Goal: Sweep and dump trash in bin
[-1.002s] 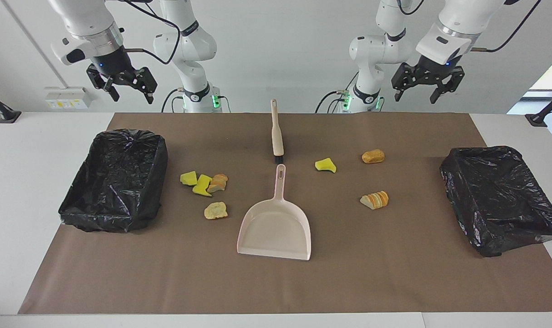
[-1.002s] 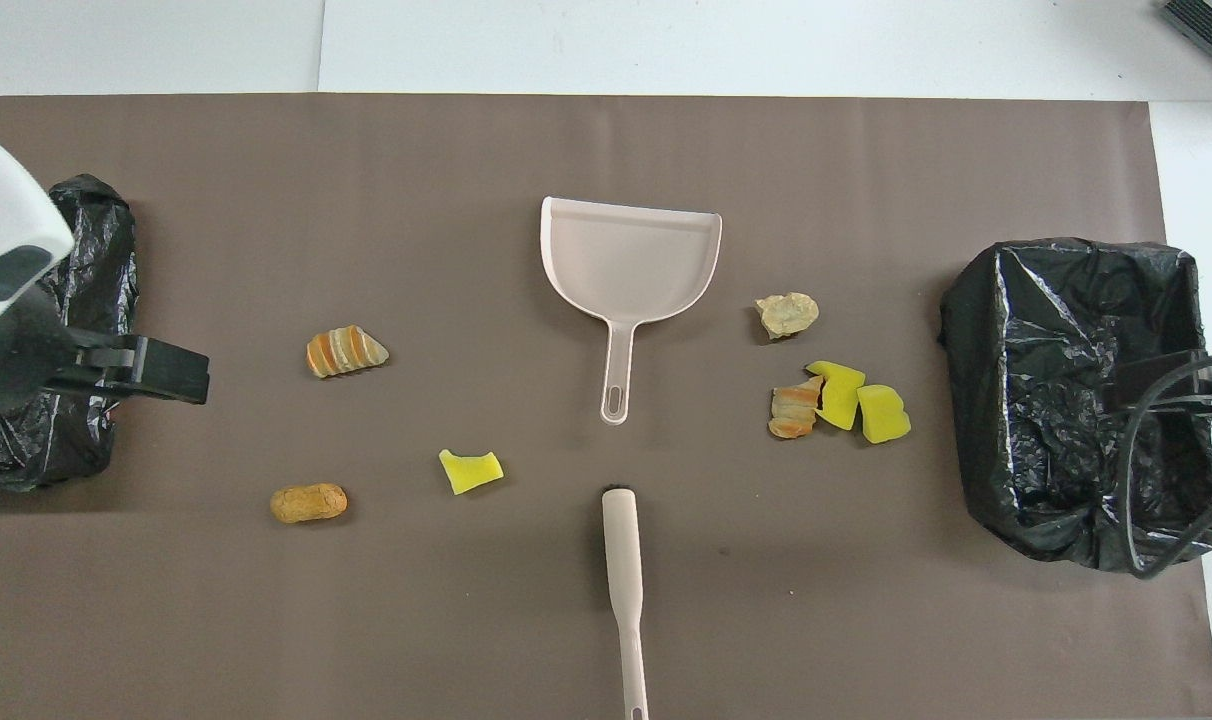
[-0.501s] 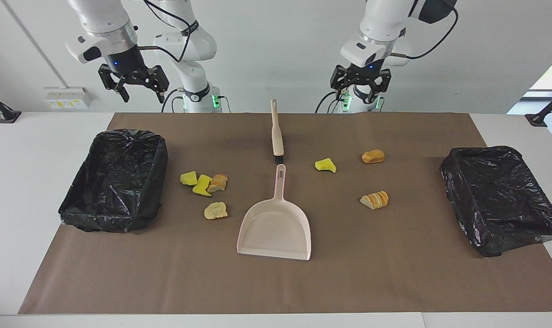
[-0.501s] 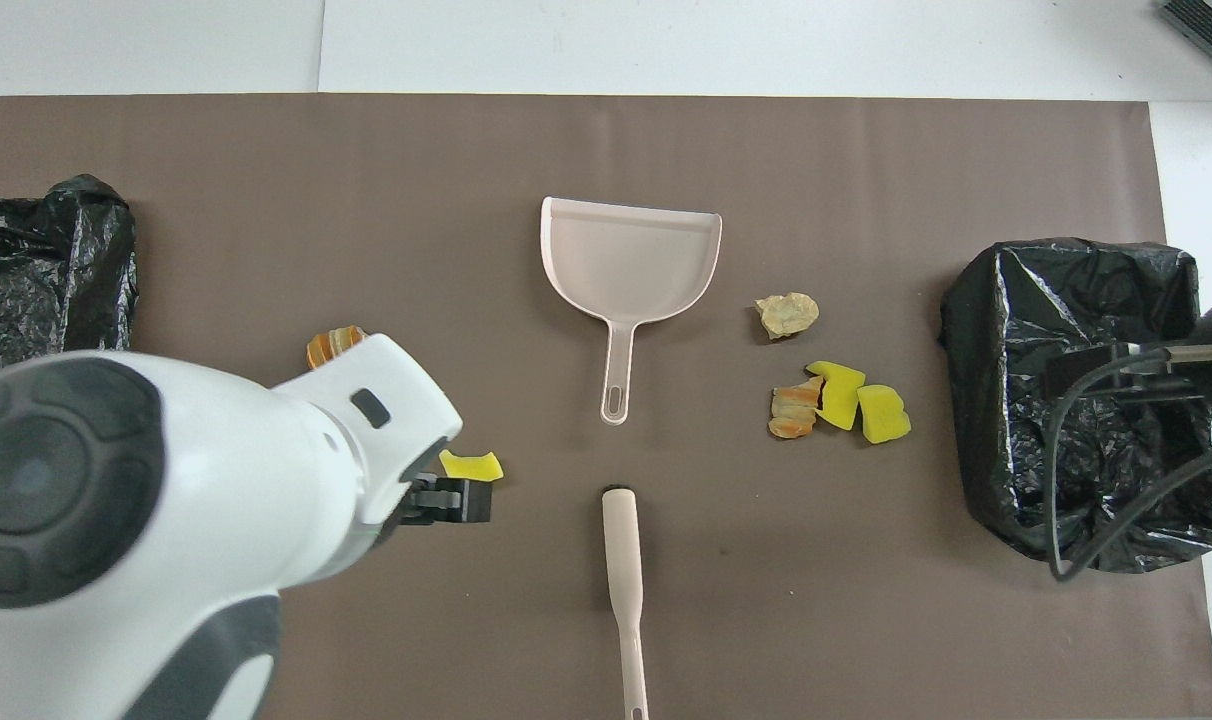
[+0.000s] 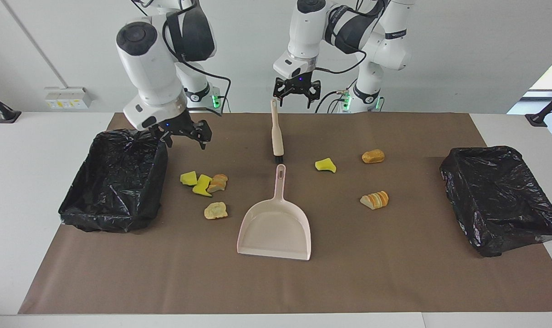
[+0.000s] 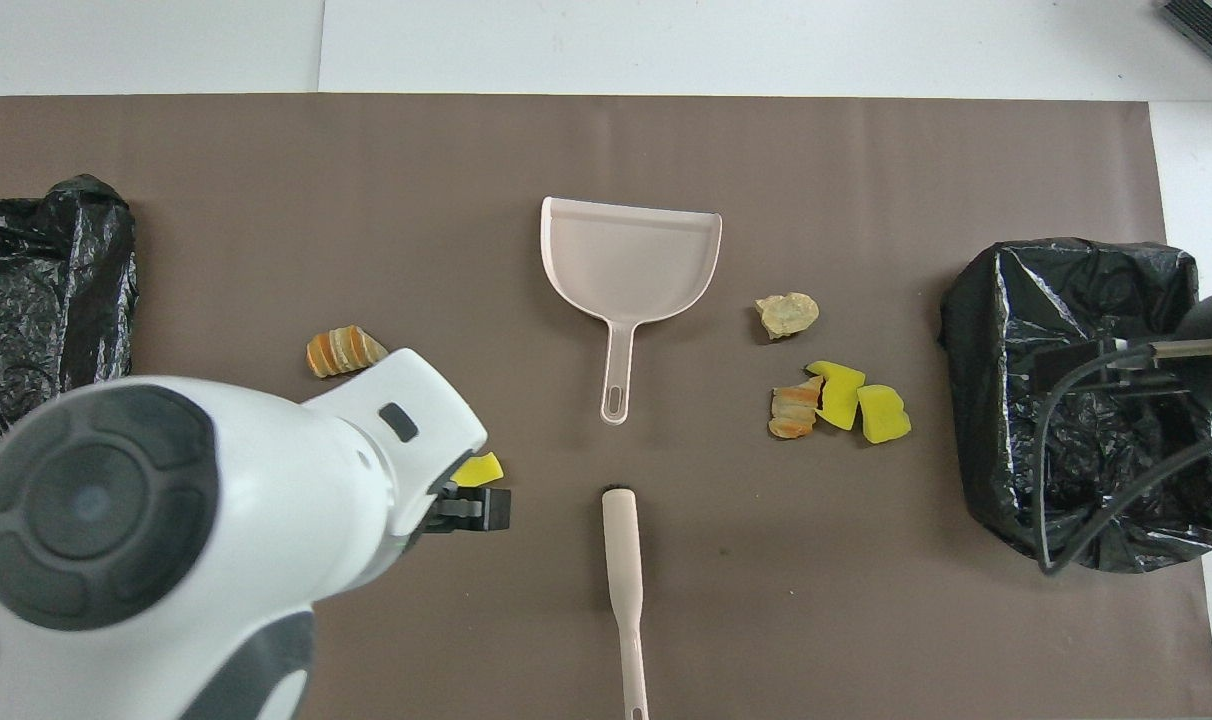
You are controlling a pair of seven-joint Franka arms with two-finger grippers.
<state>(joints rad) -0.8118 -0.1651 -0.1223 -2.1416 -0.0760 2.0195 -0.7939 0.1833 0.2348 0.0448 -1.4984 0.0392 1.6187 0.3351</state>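
While both arms have swung inward, the left end effector point(image 5: 297, 94), fingers spread and empty, now hangs over the beige plastic brush point(image 5: 276, 133); right end effector point(image 5: 183, 133), also released, beside the black-lined bin point(image 5: 116, 177). Yellow and tan trash chunks point(image 5: 203, 184) remain scattered on the counter point(image 5: 394, 273), unswept.

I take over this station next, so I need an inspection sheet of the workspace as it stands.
Surface: brown mat on a white table.
Job's things: seven trash chunks loose on the mat, none in the dustpan. Four lie toward the right arm's end, three toward the left arm's. Brush lies nearer the robots, in line with the dustpan handle. A black-lined bin at the right arm's end, another bin at the left arm's.
Clutter: nothing seen.
Grippers: right gripper open, empty, over the mat beside its bin; left gripper open, empty, above the brush handle.
Cables: black leads along both arms.
Surroundings: white wall, wall sockets.
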